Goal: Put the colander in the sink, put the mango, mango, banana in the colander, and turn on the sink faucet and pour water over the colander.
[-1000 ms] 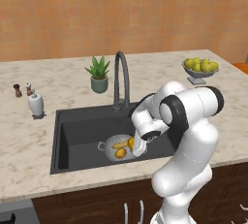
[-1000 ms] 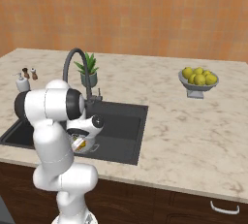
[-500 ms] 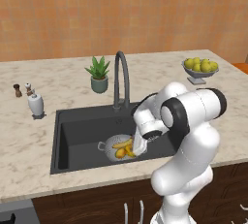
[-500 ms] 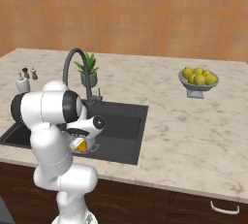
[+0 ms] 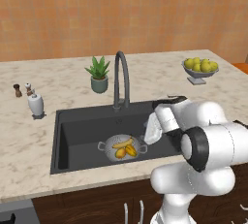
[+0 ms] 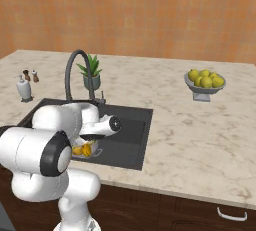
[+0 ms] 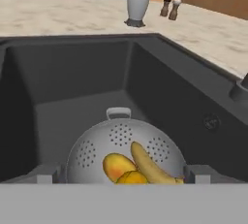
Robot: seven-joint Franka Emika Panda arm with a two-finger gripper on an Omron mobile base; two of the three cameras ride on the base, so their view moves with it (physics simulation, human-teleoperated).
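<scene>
Hovering with jaws apart: gripper above colander. Sitting in sink, holding banana and mangoes, faucet rising at 12 o'clock.

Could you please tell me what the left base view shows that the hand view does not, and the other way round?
The left base view alone takes in the sink faucet, the potted plant and the footed fruit bowl on the counter. The hand view alone looks closely into the colander's perforated wall and shows the gripper with its jaws spread to either side of it. Both show the sink, the colander resting in it, the banana lying inside it, and the white dispenser.
</scene>
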